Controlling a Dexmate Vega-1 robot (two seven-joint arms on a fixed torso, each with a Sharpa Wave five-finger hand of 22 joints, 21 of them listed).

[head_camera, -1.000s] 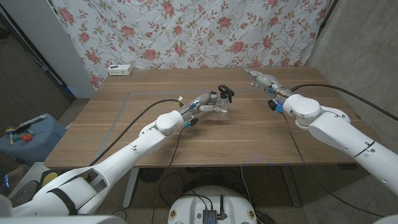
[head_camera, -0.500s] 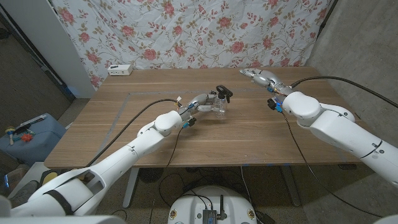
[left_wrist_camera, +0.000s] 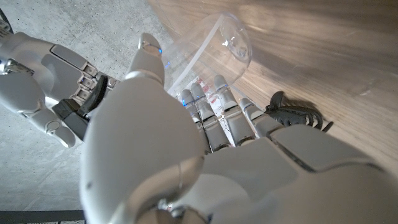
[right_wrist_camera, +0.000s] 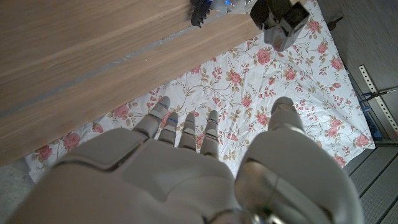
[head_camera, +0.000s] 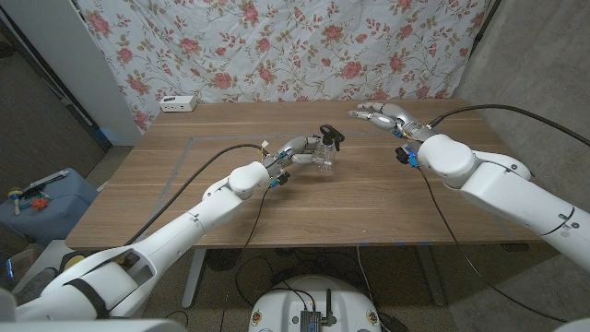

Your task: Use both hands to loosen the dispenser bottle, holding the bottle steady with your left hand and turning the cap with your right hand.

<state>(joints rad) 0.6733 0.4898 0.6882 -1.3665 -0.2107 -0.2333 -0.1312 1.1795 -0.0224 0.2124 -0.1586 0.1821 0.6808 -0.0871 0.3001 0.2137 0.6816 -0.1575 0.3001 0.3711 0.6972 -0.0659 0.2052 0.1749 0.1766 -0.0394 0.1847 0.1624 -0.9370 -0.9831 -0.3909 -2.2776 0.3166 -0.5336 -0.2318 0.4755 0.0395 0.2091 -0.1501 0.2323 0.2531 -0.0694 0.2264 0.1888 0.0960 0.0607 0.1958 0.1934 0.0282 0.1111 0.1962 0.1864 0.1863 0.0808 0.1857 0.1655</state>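
Note:
In the head view my left hand (head_camera: pixel 293 152) grips a clear dispenser bottle (head_camera: pixel 320 155) near the middle of the wooden table (head_camera: pixel 369 203). The bottle is tilted, and its black pump cap (head_camera: pixel 330 136) points up toward the right. My right hand (head_camera: pixel 378 115) hovers a short way to the right of the cap with its fingers spread and nothing in them, apart from the bottle. In the left wrist view my fingers (left_wrist_camera: pixel 217 112) wrap the clear bottle (left_wrist_camera: pixel 214 46). The right wrist view has my right hand (right_wrist_camera: pixel 186 168) with the pump cap (right_wrist_camera: pixel 280 18) beyond its fingertips.
A small white box (head_camera: pixel 178 102) sits at the table's far left edge. A floral cloth (head_camera: pixel 277 46) hangs behind the table. Black cables (head_camera: pixel 194 175) run over the tabletop along both arms. A blue box (head_camera: pixel 37 198) stands on the floor at the left.
My right hand has moved left, closer to the pump cap, and its fingers have stayed open. The left hand keeps its hold, with the bottle raised and tilted slightly.

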